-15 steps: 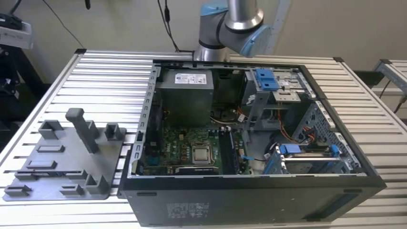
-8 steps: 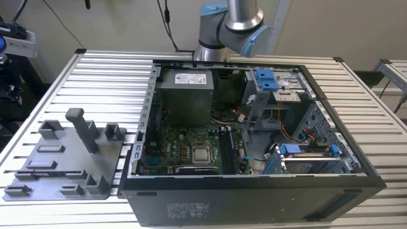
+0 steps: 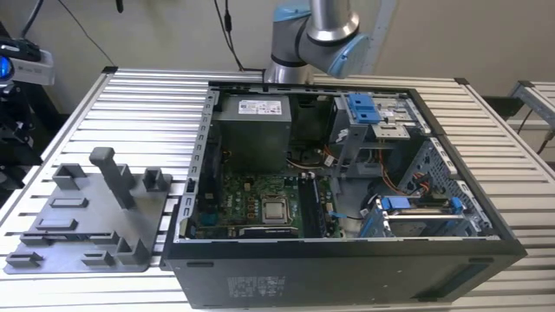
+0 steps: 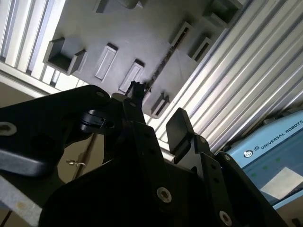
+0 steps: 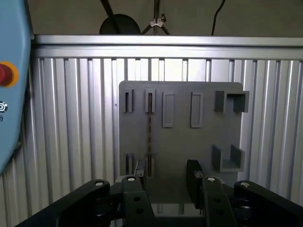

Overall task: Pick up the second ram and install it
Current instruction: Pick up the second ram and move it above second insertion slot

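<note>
the gripper [image 5: 166,174] faces the holder plate [image 5: 180,137], jaws spread and empty. the second ram [image 5: 149,128] shows as a thin dark edge; lettering on the blue panel [image 5: 12,56] is cut off.

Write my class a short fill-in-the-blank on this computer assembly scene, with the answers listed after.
1. The gripper, facing the holder plate, has its fingers ____.
2. The second ram stands in a narrow ____ of that plate.
3. In the exterior view, the plate lies to the ____ of the computer case.
Answers: open; slot; left.
</note>
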`<state>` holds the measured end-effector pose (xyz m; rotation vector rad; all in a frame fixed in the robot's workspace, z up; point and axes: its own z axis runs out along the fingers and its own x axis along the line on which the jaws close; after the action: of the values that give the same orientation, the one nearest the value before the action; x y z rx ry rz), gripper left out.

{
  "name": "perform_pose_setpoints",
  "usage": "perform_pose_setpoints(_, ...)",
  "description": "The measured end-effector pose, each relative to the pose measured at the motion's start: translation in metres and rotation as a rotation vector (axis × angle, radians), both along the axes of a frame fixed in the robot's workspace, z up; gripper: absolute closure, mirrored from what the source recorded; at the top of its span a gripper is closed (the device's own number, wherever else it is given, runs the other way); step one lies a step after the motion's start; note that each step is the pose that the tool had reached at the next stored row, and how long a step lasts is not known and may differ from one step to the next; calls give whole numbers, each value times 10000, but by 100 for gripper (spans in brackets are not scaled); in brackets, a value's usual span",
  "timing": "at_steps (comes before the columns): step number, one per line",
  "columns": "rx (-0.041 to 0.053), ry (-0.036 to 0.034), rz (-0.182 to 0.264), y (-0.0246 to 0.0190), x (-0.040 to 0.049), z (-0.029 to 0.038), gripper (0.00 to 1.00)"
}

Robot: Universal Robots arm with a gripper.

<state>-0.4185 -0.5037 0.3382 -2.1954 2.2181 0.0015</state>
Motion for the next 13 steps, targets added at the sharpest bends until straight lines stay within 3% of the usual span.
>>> perform_pose_setpoints(5,-5,-1,0,0,0,-10,52)
perform_pose_setpoints(13,-5,0,35,0,0,-110,52)
